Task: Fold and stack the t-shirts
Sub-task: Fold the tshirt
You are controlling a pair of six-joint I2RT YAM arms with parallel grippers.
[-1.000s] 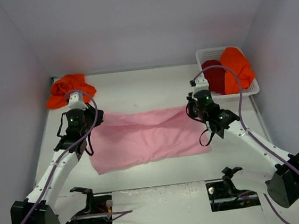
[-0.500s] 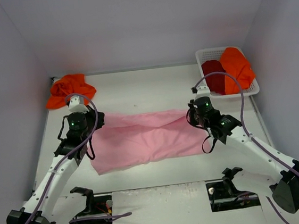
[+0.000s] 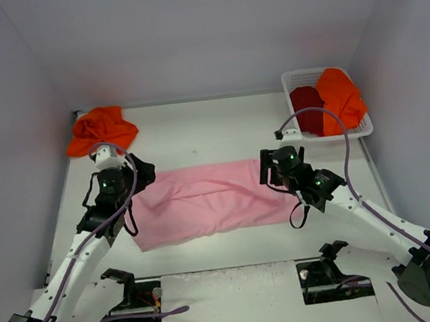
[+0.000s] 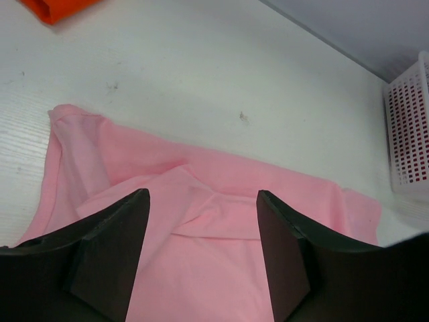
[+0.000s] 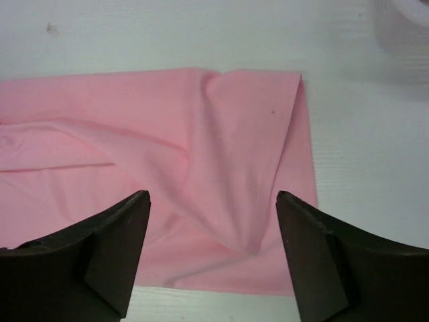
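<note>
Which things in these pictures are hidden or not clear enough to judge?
Top view: the orange t-shirt covers part of the dark red t-shirt in the basket.
Top view: the wrists hide whether the left gripper and right gripper touch the pink t-shirt.
Left wrist view: the top edge cuts off the other orange t-shirt.

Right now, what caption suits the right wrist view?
Open right gripper above the light pink t-shirt lying creased on the white table.

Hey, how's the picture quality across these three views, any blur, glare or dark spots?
Top external: soft even light, sharp, no glare on the pink t-shirt. Left wrist: cloth crisp, the fingers near-black, underexposed. Right wrist: folds show clear soft shadows; top right corner washed out and blurred.
</note>
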